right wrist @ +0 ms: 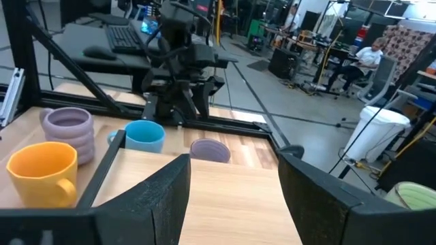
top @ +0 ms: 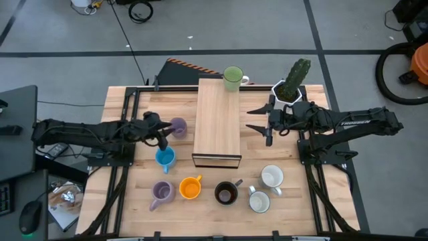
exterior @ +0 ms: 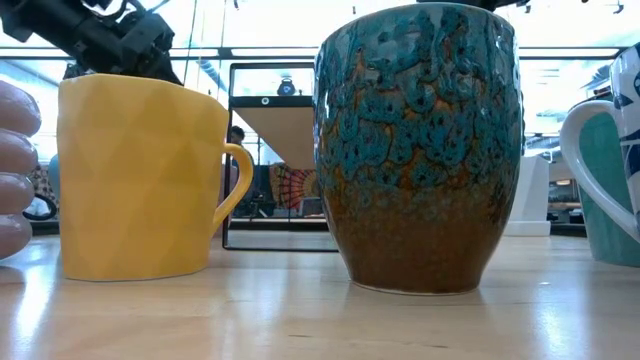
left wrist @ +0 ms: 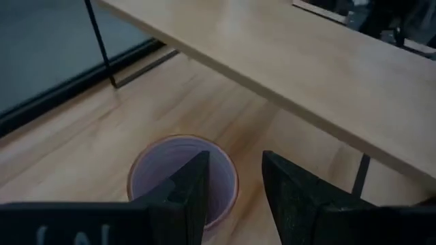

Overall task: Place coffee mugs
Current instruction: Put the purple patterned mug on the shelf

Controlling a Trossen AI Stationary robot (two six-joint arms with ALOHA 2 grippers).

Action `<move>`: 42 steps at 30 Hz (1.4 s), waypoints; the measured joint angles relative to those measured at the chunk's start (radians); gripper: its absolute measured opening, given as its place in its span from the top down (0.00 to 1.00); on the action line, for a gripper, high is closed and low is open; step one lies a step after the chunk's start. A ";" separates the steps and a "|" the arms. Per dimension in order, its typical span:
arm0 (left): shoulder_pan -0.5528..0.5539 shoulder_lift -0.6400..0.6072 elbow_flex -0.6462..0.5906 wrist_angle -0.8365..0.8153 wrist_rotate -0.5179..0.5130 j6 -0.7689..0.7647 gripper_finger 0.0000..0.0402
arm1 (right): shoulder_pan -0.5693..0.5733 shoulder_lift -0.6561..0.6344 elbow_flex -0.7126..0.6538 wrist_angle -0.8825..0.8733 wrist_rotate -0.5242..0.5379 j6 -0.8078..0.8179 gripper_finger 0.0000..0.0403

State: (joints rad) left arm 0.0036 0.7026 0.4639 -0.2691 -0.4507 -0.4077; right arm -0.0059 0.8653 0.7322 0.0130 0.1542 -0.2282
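Lilac mug (top: 178,126) under the left claw (top: 162,136), left of centre in the high view
Its fingers hover above the mug, not pressed shut. The right claw (top: 259,120) is partly open, empty, right of the wooden riser (top: 217,120); a green mug (top: 233,78) stands on the riser's upper end, other mugs along the table's (top: 120,174) lower edge

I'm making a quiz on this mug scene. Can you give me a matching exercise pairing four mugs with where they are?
Mugs:
1. green mug
2. lilac mug
3. light blue mug
4. black mug

Places:
A. under the left gripper
B. front row, right of the orange mug
C. on the wooden riser, far end
D. on the table, left of the riser's near end

Pairs: 1-C, 2-A, 3-D, 4-B
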 joint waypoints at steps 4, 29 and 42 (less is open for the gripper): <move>0.000 0.012 -0.002 -0.018 -0.047 0.001 0.65 | 0.000 0.000 0.000 -0.001 0.001 0.000 0.43; 0.246 0.123 0.052 -0.117 0.123 0.092 0.70 | 0.000 0.000 0.000 0.000 0.000 -0.009 0.43; 0.307 0.122 0.083 -0.146 0.197 0.106 0.70 | 0.000 0.000 0.000 0.018 -0.001 -0.014 0.43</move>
State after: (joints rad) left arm 0.3107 0.8249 0.5465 -0.4149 -0.2533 -0.3012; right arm -0.0059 0.8658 0.7322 0.0311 0.1535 -0.2422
